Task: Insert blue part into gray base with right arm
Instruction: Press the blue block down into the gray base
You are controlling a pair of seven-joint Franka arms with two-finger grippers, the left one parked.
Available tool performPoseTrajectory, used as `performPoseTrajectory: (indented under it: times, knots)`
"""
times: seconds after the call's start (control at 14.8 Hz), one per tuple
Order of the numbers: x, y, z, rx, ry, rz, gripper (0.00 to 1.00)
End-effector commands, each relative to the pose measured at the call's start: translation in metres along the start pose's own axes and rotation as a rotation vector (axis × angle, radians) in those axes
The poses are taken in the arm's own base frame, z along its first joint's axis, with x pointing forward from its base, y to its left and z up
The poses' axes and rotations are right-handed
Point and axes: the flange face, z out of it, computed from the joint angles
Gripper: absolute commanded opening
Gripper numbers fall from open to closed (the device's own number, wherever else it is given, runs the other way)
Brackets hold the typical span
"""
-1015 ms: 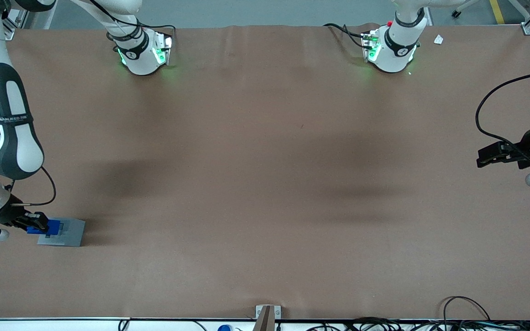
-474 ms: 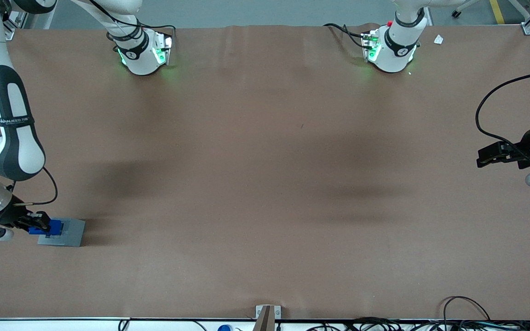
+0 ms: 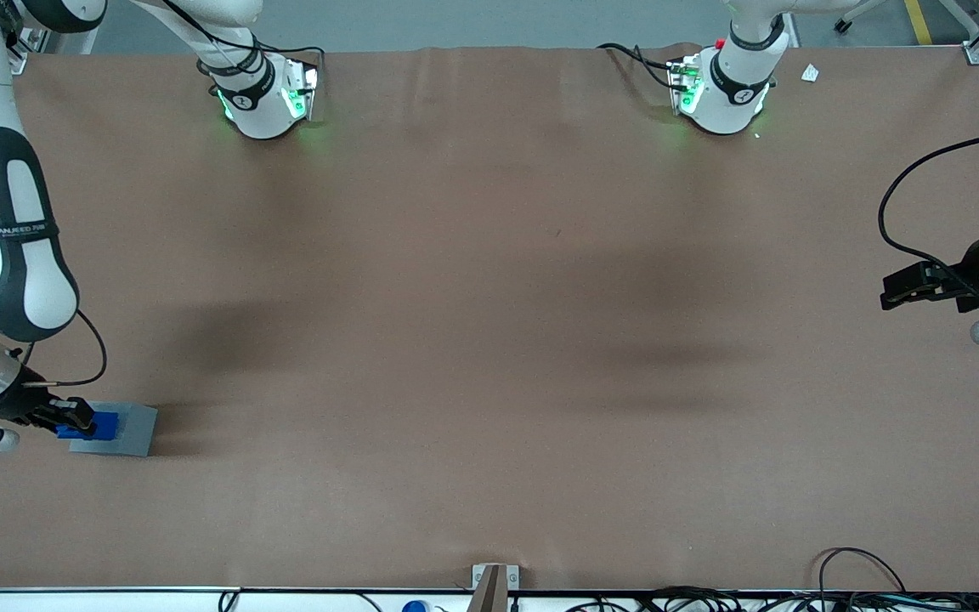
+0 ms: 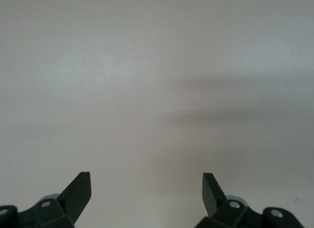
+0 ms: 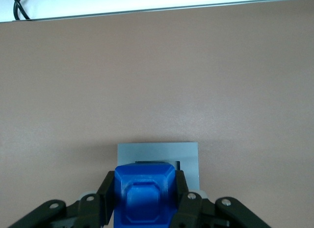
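With its fingers point(image 5: 184, 201) clamped on the blue part point(image 5: 143, 198), the gripper point(image 3: 73, 416) should square it over the gray base's point(image 3: 128, 429) recess before lowering straight.

You've got a bright blue part point(image 5: 143, 196) clamped in the black gripper point(image 5: 144, 203), over a plain light-gray base point(image 3: 126, 429). The table point(image 3: 489, 340) is flat brown.

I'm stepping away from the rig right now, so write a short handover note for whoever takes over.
Gripper: shut on the blue part, low over the gray base at the working arm's end of the table, near the front camera's edge.
Done: blue part picked up and brought over the base's recess.
Left: whether it is fully seated cannot be told; finish pressing it in, open the fingers, lift the right arm away.
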Motion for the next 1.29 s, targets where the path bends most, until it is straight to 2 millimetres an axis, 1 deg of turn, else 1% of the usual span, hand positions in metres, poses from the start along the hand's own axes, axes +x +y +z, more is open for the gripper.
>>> performPoseTrajectory:
  times: [0.0,0.14,0.27,0.74,0.88,1.08,1.22]
  knots:
    - [0.002,0.004,0.003,0.022,-0.001,0.017,0.00]
    - [0.001,0.006,0.005,0.016,-0.006,0.011,0.00]
    - [0.005,0.009,-0.001,0.014,-0.001,0.006,0.00]
    - [0.003,0.011,0.001,0.005,-0.016,-0.008,0.00]
    - [0.003,0.017,0.000,0.002,-0.015,-0.008,0.00]
    - [0.002,0.018,0.003,0.003,-0.019,-0.008,0.00]
    - [0.003,0.018,0.002,0.003,-0.016,-0.007,0.00]
